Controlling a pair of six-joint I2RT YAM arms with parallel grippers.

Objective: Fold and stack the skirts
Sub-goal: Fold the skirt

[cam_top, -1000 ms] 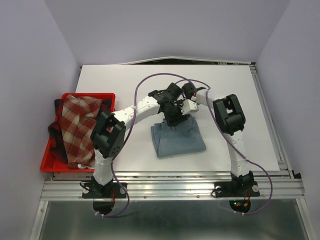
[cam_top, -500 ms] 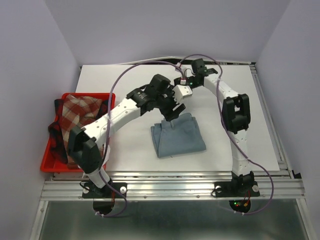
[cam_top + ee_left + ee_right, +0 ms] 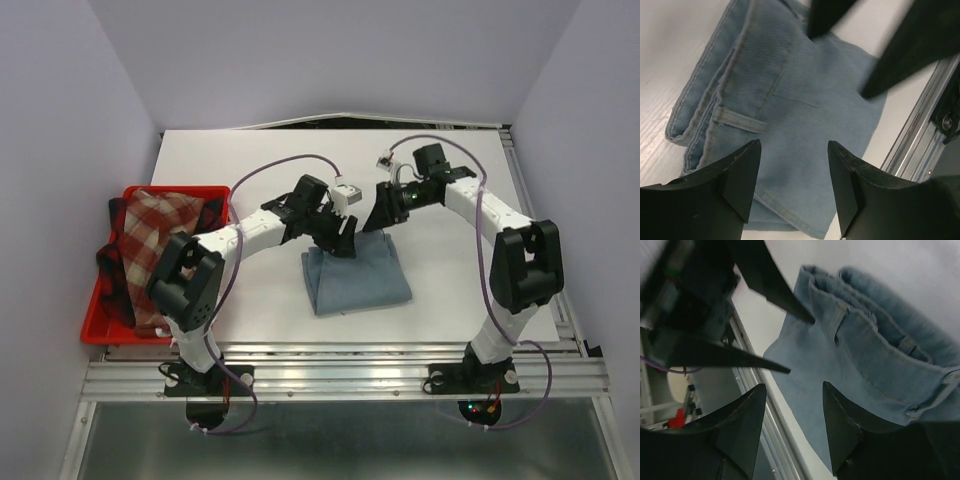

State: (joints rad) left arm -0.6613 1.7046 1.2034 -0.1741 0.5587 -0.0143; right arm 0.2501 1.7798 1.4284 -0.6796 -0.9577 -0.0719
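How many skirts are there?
3. The blue denim skirt lies folded on the table; the red and cream check skirt sits in the red tray, atop the darker plaid skirt. More could hide underneath.

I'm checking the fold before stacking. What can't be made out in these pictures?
1. Blue skirt, far edge: top view, hidden under the left claw and right claw.
2. Plaid skirt: top view, mostly buried under the check skirt in the tray.
3. Whether either claw touches cloth: wrist views too close to tell.
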